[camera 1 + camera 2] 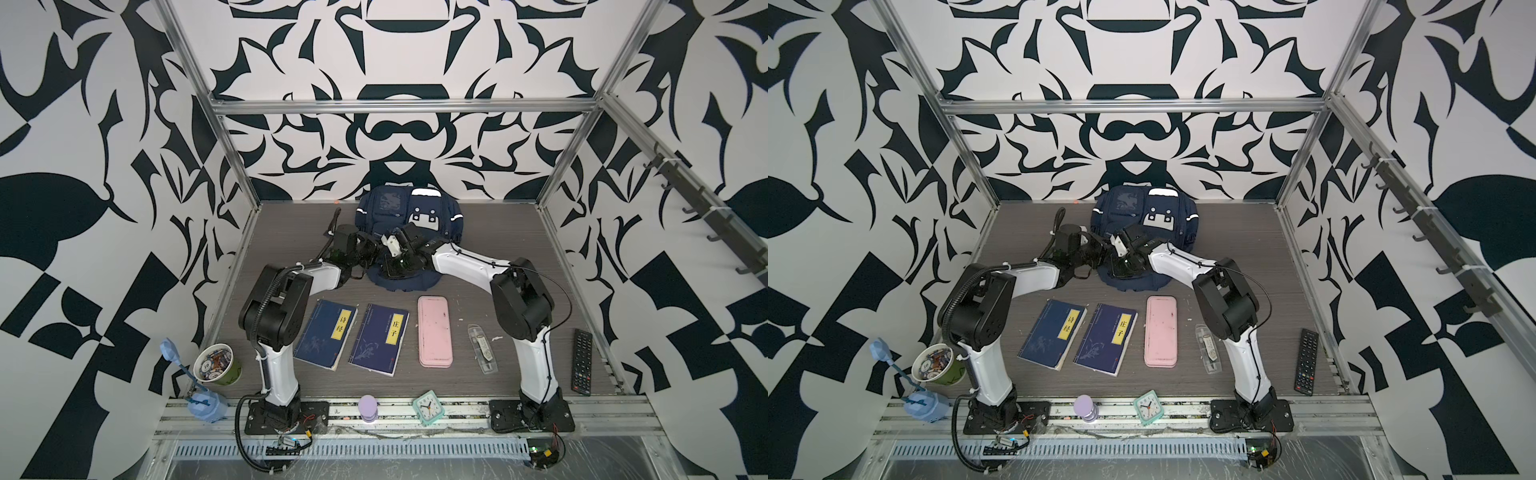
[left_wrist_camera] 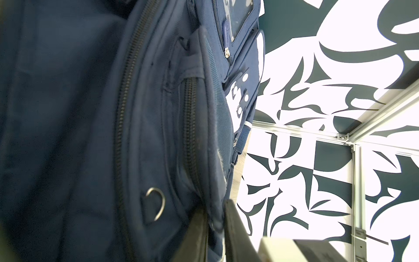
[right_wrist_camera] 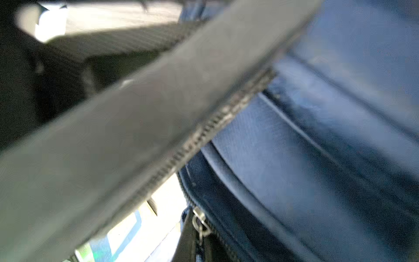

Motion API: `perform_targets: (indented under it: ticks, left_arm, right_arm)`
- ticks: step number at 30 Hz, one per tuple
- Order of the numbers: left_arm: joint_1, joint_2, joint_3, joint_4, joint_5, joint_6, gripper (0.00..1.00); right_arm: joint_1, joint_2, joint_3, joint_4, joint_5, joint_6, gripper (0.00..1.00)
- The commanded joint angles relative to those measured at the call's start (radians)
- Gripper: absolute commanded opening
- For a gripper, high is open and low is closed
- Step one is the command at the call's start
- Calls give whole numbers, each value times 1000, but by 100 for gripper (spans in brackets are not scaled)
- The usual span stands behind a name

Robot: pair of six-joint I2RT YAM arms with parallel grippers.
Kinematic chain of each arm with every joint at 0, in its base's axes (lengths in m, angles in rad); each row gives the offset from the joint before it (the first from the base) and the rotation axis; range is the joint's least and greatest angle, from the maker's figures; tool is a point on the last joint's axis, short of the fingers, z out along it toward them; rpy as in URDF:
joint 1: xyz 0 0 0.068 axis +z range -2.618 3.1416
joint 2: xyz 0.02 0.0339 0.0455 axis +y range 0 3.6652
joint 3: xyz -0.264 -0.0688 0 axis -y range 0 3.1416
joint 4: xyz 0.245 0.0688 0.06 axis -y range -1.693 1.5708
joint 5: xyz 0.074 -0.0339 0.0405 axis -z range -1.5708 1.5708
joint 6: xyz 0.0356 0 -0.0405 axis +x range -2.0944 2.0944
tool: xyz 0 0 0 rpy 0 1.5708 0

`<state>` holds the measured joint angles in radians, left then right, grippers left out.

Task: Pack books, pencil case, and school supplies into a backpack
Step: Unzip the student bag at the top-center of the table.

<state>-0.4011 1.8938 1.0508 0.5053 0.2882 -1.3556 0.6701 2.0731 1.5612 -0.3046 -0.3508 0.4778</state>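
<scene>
The backpack [image 1: 386, 216] lies at the far middle of the worktop [image 1: 519, 224], close to the back wall, and both arms reach in over its near half. In the left wrist view the left end effector [image 2: 215, 220] pinches a navy fabric flap [image 2: 210, 158] at the edge of the backpack. Its 2 fingers [image 2: 235, 226] sit close on either side of the cloth, just beside a row of zip teeth. The right wrist view is blurred. It shows the right end effector [image 3: 199, 242] pressed together, with a silver zip pull [image 3: 199, 223] running down between its fingertips. Nearer, 4 things lie flat in a row, apart from each other and outside the backpack. From left to right they are the left book [image 1: 326, 334], the right book [image 1: 380, 338], the pink pencil case [image 1: 435, 331] and the clear packet of school supplies [image 1: 482, 349]. A black remote [image 1: 582, 360] lies by the right edge, and a teal alarm clock [image 1: 428, 407] stands on the near rail
</scene>
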Motion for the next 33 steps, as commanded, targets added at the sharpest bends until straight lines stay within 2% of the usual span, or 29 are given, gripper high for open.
perform_targets:
  ticks: [1,3,8,11,16,20,22,27,33]
  left_arm:
    - [-15,15,31,67,0,-10,17]
    - [-14,13,26,67,1,-8,17]
    - [-10,19,17,72,5,-5,17]
    - [-4,24,3,81,7,-5,15]
    - [8,36,-1,104,47,16,19]
    - [10,11,38,-33,72,98,19]
    - [11,5,33,-45,71,113,19]
    - [11,23,30,-23,82,99,19]
    - [12,13,15,-36,73,105,19]
  right_arm:
    - [11,-93,-36,132,88,11,0]
    - [11,-107,-50,126,126,-2,0]
    - [0,-146,-80,132,80,-12,0]
    - [-11,-182,-157,203,59,31,0]
    - [-46,-189,-303,391,-38,137,0]
    - [-106,-209,-440,584,-120,240,0]
    - [-139,-206,-500,717,-174,319,0]
    - [-158,-133,-532,969,-289,487,0]
    - [-188,-117,-612,1177,-271,601,0]
